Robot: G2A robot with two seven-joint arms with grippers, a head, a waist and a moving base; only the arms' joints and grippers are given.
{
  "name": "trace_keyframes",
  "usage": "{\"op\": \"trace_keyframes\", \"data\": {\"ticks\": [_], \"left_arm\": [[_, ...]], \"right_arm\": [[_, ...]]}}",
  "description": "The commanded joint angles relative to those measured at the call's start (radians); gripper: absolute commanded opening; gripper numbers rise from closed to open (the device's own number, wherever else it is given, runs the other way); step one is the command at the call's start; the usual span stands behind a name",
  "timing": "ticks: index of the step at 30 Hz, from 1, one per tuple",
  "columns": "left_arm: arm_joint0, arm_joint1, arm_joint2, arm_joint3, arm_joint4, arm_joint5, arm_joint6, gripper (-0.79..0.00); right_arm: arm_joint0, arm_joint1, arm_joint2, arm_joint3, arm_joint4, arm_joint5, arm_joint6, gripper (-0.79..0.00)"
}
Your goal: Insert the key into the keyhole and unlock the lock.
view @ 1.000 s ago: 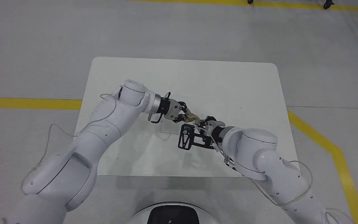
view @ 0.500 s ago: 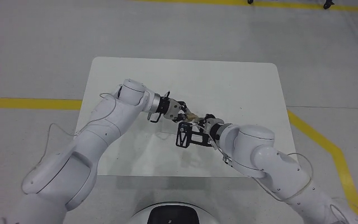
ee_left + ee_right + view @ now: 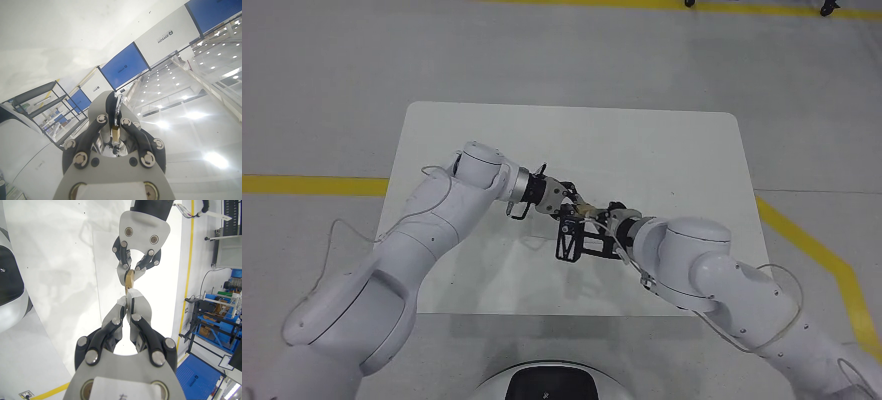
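Even, diffuse overhead light fills the top view, so the white table [image 3: 672, 140] reads bright and flat against the grey floor [image 3: 342, 80], with no hard glare. The left wrist view looks straight up into rows of round ceiling lamps [image 3: 213, 67]; broad white flares [image 3: 192, 114] bloom across the glossy surface near them and wash out its detail, and the steel shackle of the lock [image 3: 115, 134] catches a sharp glint. In the right wrist view the light is soft, the brass of the lock has a dull sheen, and the wide lens bows the yellow floor line [image 3: 189, 262] and leans the far edges.
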Motion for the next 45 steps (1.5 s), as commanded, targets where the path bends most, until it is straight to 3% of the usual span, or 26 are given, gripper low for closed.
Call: {"op": "trace_keyframes", "data": {"ticks": [1, 42, 43, 44, 45], "left_arm": [[-0.001, -0.001, 0.002, 0.002, -0.002, -0.001, -0.001, -0.785], [-0.026, -0.006, 0.077, 0.022, -0.096, -0.021, -0.021, -0.785], [-0.027, -0.006, 0.078, 0.022, -0.097, -0.021, -0.021, -0.785], [-0.028, -0.005, 0.078, 0.023, -0.099, -0.021, -0.021, -0.785], [-0.029, -0.005, 0.078, 0.023, -0.101, -0.022, -0.022, -0.785]], "right_arm": [[0.003, 0.003, 0.0, -0.001, 0.007, 0.002, 0.002, -0.785], [0.063, 0.008, -0.067, 0.04, 0.03, 0.002, 0.001, -0.785], [0.064, 0.007, -0.066, 0.041, 0.034, 0.003, 0.002, -0.683], [0.065, 0.006, -0.064, 0.041, 0.04, 0.005, 0.002, -0.453], [0.064, 0.005, -0.061, 0.04, 0.044, 0.006, 0.001, 0.0]]}}
